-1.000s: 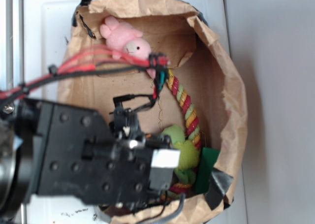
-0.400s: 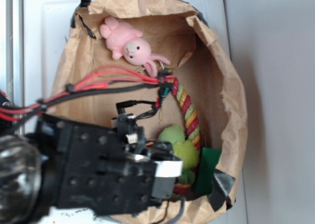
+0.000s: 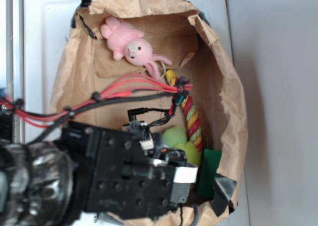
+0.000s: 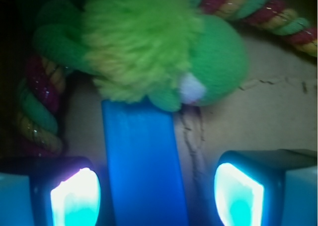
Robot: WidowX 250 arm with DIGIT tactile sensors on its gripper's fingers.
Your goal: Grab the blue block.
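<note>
Inside the brown paper bag [image 3: 233, 112], the black robot arm [image 3: 114, 179] fills the lower left, its red and black cables [image 3: 124, 89] crossing toward the middle. Against the bag's right wall lies a braided rope toy [image 3: 191, 114] in red, yellow and green; a pink plush bunny [image 3: 130, 44] rests near the top edge. At the bottom right corner sit a green plush toy [image 4: 149, 47] and a dark green flat felt piece [image 3: 208, 171]. Wrist view: the blue block [image 4: 141, 161] lies flat on the bag floor, its far end touching the plush. The gripper [image 4: 156, 193] is spread wide, the block between its fingers [image 4: 74, 198], close by the left one, grasping nothing
</note>
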